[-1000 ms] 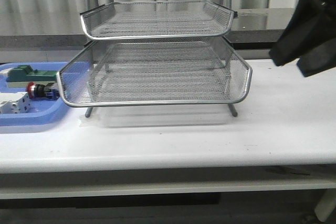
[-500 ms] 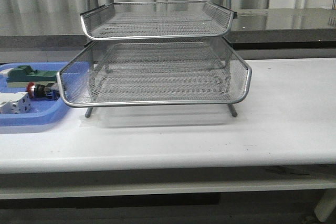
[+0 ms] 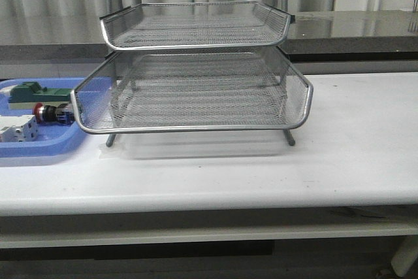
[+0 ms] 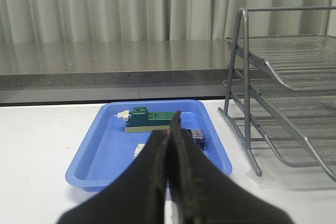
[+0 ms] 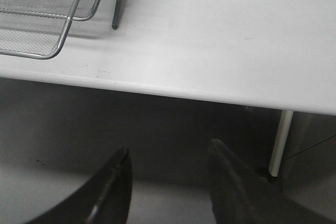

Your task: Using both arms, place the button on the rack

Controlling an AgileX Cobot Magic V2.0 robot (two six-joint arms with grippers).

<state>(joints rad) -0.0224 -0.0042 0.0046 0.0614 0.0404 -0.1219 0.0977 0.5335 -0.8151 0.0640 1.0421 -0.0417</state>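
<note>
The button (image 3: 49, 114), with its red head and blue rear block, lies on its side in the blue tray (image 3: 39, 149) at the table's left. The silver wire-mesh rack (image 3: 196, 127) stands mid-table, its tiers empty. Neither gripper shows in the front view. In the left wrist view my left gripper (image 4: 170, 124) is shut with nothing in it, hovering short of the tray; the button (image 4: 196, 136) peeks out just behind its fingers. In the right wrist view my right gripper (image 5: 169, 150) is open and empty, in front of the table's front edge, near the rack's corner (image 5: 47, 30).
A green block (image 3: 34, 91) and a white switch block (image 3: 17, 128) share the blue tray with the button. The rack's thin legs (image 3: 288, 137) stand on the white table (image 3: 274, 174). A grey counter and curtains lie behind.
Earlier the right arm filled the upper right of the front view; it has since left that view. The button, the tray and the rack have not moved.
</note>
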